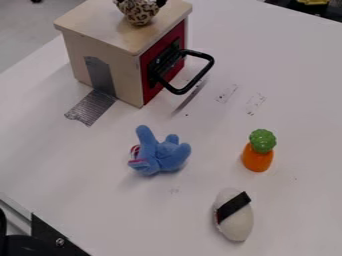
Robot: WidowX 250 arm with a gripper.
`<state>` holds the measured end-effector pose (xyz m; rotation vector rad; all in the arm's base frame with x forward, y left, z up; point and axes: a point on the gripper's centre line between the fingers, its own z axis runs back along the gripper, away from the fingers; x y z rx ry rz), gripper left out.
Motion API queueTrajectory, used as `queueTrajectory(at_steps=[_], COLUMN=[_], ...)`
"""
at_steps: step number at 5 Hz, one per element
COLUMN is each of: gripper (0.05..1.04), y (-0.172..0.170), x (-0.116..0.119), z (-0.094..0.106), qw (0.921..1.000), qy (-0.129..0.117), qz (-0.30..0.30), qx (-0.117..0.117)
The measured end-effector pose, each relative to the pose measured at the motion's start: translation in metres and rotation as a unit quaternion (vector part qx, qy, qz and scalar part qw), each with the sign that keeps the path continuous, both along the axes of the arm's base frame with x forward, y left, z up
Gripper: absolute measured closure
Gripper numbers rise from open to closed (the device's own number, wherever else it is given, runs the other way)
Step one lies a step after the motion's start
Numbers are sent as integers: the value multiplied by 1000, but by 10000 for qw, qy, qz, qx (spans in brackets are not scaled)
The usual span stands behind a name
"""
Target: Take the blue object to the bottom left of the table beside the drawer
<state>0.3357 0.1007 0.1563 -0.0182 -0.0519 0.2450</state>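
The blue object (pixel 160 153) is a soft plush toy lying on the white table (pixel 87 175), left of the middle, with an upright limb and a bit of red and white at its left side. It rests in front of the drawer unit (pixel 103 55), a light wooden box at the upper left, and does not touch it. The unit's red front with a black handle (pixel 200 75) faces right, and grey tape runs from its left side onto the table.
A leopard-print item (pixel 139 11) with black parts sits on the drawer unit. An orange carrot toy with a green top (pixel 258 156) stands at right, and a white oval toy with a black band (pixel 235 224) lies below it. Black hardware (pixel 50 237) borders the lower-left table edge.
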Motion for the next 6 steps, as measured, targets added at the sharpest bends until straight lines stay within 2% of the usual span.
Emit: queueTrajectory(at_steps=[1,2,3,4,5,6], gripper=[86,86,86,86,86,86], y=[-1,-16,-40,-64,-72,-66], x=[-2,-34,-61,-90,-106,-104], z=[-12,-31,-22,-33,-59,-95], qw=[9998,9984,9971,9929,9897,9879], qy=[185,498,329,403,562,785], qz=[-1,-223,-664,-1111,-1309,-1298], qx=[-50,-119,-147,-105,113,324])
